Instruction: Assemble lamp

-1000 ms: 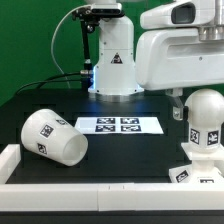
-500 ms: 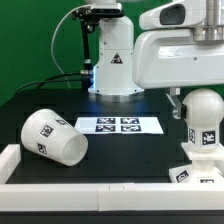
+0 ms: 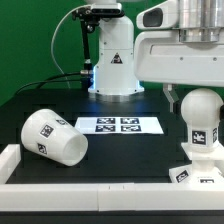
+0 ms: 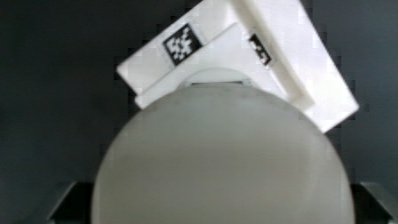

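Standing on the base [image 3: 193,172] at the exterior view's right, the bulb [image 3: 203,120] has its long axis vertical, rounded end up; the shade [image 3: 53,137] lies on its side, well apart; the gripper [image 4: 214,208] flanks the bulb, and I cannot tell whether it clasps it

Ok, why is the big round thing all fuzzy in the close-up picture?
In the wrist view the bulb sits very close to the lens, so it looks soft, grey and blurred at the edges, while the base behind it is sharper; in the exterior view it is crisp and bright white.
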